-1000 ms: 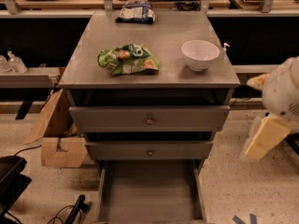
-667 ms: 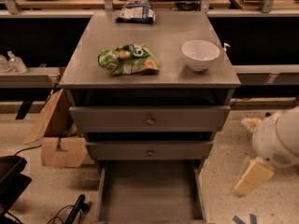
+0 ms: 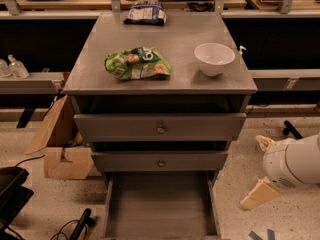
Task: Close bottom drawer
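The bottom drawer of the grey metal cabinet is pulled far out; its long flat tray is bare, and its front panel is cut off by the lower frame edge. The two drawers above, the widest and the mid-width one, stick out slightly. My gripper hangs on the right of the cabinet, still well above the floor, higher than the open tray and apart from it. Its two beige fingers stand spread and hold nothing. The white arm body is behind them.
On the cabinet top lie a green snack bag, a white bowl and a blue and white bag at the back. A cardboard box stands on the left floor, with black cables and a chair base at lower left.
My arm has dropped, still well above the floor, and moved a little left, closer to the open tray. The drawers have not moved.
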`<state>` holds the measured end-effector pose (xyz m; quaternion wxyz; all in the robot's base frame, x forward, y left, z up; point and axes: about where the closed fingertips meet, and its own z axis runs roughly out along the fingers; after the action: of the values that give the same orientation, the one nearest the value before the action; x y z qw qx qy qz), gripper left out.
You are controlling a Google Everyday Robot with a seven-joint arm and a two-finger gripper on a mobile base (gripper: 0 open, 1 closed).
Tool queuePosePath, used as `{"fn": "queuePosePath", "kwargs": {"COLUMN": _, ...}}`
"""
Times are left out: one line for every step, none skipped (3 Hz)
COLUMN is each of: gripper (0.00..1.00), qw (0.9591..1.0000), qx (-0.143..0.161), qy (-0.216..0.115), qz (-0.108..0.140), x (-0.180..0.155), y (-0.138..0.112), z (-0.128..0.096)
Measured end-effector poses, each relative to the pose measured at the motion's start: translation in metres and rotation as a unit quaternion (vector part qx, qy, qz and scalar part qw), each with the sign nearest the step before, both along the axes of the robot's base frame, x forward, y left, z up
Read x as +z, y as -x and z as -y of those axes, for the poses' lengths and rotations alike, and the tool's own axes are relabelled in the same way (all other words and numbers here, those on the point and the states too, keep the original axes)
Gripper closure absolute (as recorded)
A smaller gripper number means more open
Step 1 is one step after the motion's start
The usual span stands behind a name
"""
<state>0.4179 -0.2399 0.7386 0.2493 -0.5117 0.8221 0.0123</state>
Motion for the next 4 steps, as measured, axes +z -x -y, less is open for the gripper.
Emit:
{"fn": "queuePosePath", "kwargs": {"gripper": 0.0, "qw": 1.0, "qx": 0.0, "qy": 0.0, "qz": 0.0, "x": 0.0, "y": 0.0, "z": 0.0}}
{"fn": "queuePosePath", "kwargs": {"gripper": 0.0, "qw": 0.9996, "qx": 0.016, "qy": -0.023, "qz": -0.008, "x": -0.069, "y": 0.0, "z": -0.008}}
{"fn": "queuePosePath", "kwargs": {"gripper": 0.0, "qw": 0.9982, "qx": 0.022, "qy": -0.053, "qz": -0.019, "x": -0.151, "y": -0.006, "z": -0.008}}
{"fn": "queuePosePath", "kwargs": {"gripper": 0.0, "qw": 0.9971, "qx": 0.027, "qy": -0.065, "qz": -0.029, "x": -0.226, "y": -0.019, "z": -0.008}}
